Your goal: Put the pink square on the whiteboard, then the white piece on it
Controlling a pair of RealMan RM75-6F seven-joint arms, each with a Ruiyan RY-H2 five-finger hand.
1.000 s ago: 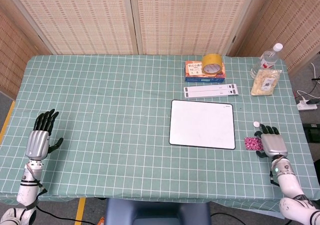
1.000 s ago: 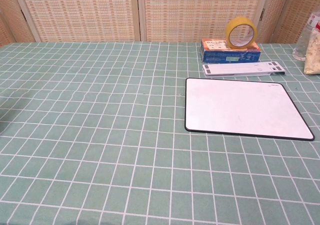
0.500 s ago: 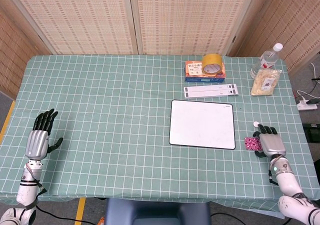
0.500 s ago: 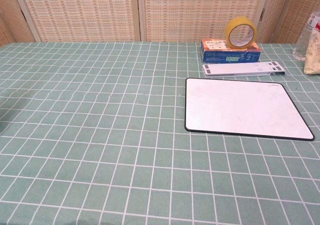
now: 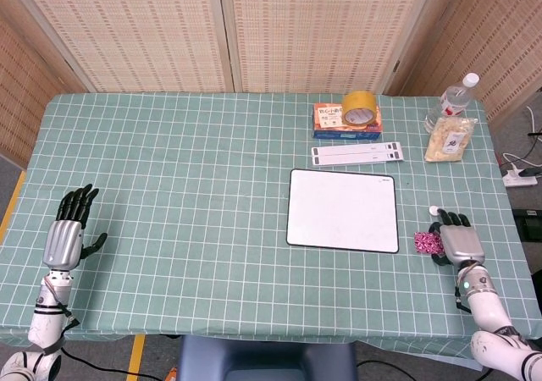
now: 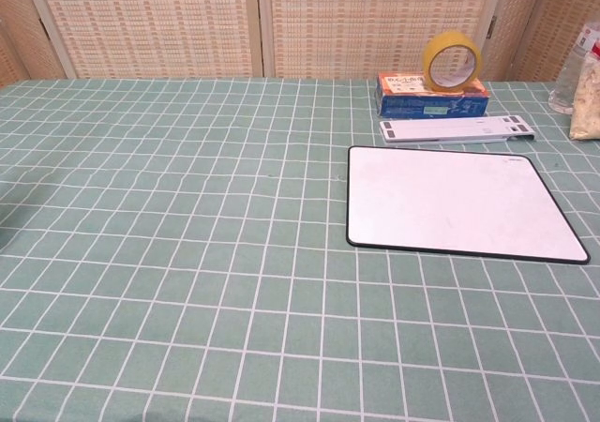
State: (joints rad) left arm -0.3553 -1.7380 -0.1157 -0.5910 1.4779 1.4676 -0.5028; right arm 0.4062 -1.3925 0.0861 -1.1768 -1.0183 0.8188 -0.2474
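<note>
The whiteboard [image 5: 343,210] lies flat right of the table's middle, and it also shows in the chest view as the whiteboard [image 6: 459,202]. The pink square [image 5: 426,243] lies on the cloth just off the board's near right corner. A small white piece [image 5: 434,211] sits a little beyond it. My right hand [image 5: 461,243] rests on the cloth against the square's right edge, with its dark fingers [image 5: 454,220] pointing away; whether it pinches the square is unclear. My left hand [image 5: 67,237] lies at the table's near left, fingers apart, holding nothing. Neither hand appears in the chest view.
Behind the board lie a white strip [image 5: 358,154] and an orange-blue box [image 5: 347,124] with a yellow tape roll [image 5: 359,107] on it. A water bottle [image 5: 450,99] and a bag of pale food [image 5: 450,140] stand at the far right. The table's right edge is close to my right hand.
My right hand has stayed in place against the pink square, which looks much the same. The left hand has not moved.
</note>
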